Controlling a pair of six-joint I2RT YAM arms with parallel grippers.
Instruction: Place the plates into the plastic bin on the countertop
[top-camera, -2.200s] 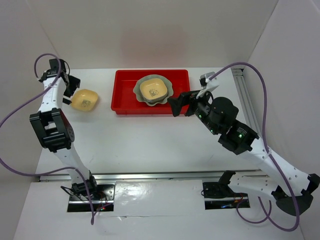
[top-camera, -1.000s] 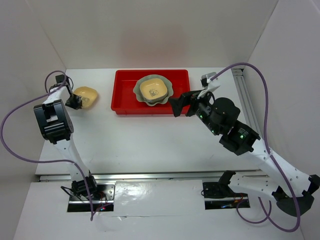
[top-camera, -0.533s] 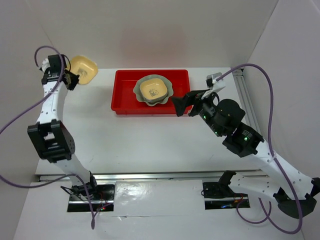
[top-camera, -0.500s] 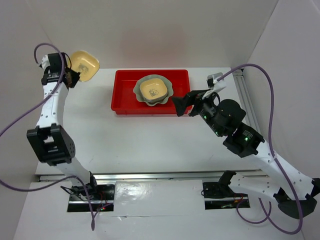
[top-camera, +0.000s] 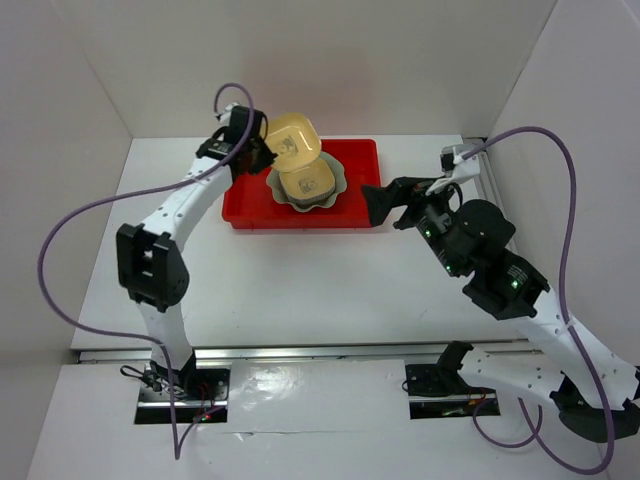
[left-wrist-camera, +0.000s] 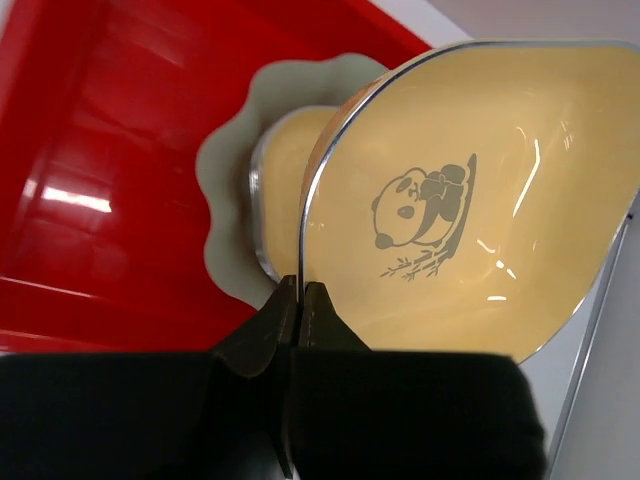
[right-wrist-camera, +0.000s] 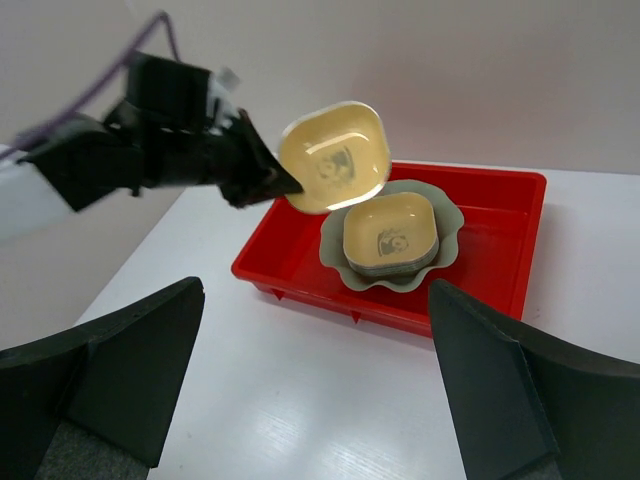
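My left gripper (top-camera: 262, 152) (left-wrist-camera: 301, 292) is shut on the rim of a yellow plate (top-camera: 293, 140) (left-wrist-camera: 470, 240) (right-wrist-camera: 333, 156) with a panda print, holding it tilted in the air over the red plastic bin (top-camera: 250, 205) (right-wrist-camera: 500, 290) (left-wrist-camera: 90, 180). Below it in the bin lies a pale green scalloped plate (top-camera: 338, 184) (right-wrist-camera: 452, 235) (left-wrist-camera: 225, 180) with a stack of small plates on it, another yellow plate (top-camera: 306, 180) (right-wrist-camera: 390, 232) on top. My right gripper (top-camera: 385, 205) (right-wrist-camera: 320, 390) hangs open over the white countertop (top-camera: 300, 280), just right of the bin's front corner, with nothing between its fingers.
White walls (top-camera: 320, 60) enclose the countertop at the back and both sides. A grey rail (top-camera: 495, 185) runs along the right wall. The left arm (top-camera: 180, 210) reaches diagonally across the left part of the counter.
The left arm has swung right with the yellow plate, from the back left corner to above the bin. The right gripper has shifted slightly right.
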